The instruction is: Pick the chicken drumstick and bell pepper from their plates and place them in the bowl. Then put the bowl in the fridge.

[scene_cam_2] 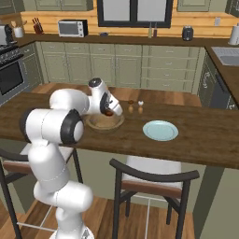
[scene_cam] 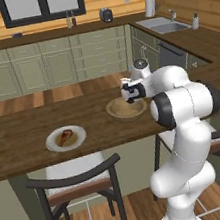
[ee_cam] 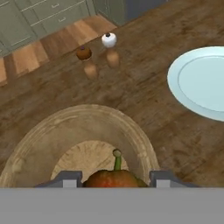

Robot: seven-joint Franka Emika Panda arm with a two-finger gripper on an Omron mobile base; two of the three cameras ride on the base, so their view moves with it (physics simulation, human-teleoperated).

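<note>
Hand view: the gripper (ee_cam: 114, 178) is positioned directly above the bowl (ee_cam: 48, 135), whose tan rim arcs across the lower left and centre of the frame. The jaws stand wide apart on either side of the bell pepper (ee_cam: 114, 179), which sits between the two fingertips (ee_cam: 65, 178) at the bottom centre, its green stem pointing up the frame. The pepper is held in the jaws over the bowl's darker inside; contact between pepper and bowl floor cannot be determined.

The pale bluish-white plate (ee_cam: 199, 83) lies at the right edge of the frame, apart from the bowl, bare. Two small shakers stand on the worktop (ee_cam: 144, 96) in the upper centre: a brown-topped shaker (ee_cam: 84, 54) and, just to its right, a white-topped shaker (ee_cam: 109, 40).

Left base view: the bowl (scene_cam: 126, 108) sits mid-frame on the worktop (scene_cam: 15, 138), with the gripper (scene_cam: 129, 92) hanging over its far-right rim. The white plate (scene_cam: 66, 138) lies at left centre, well apart from the bowl, and carries the chicken drumstick (scene_cam: 65, 137).

Right base view: the bowl (scene_cam_2: 103, 122) appears left of centre, partly hidden by the arm; the gripper (scene_cam_2: 109, 112) is over it. The pale bluish plate (scene_cam_2: 160, 130) lies to the right of the bowl, with the two shakers (scene_cam_2: 135, 108) behind and between them. Two chairs (scene_cam_2: 151, 179) stand at the near edge of the worktop.
</note>
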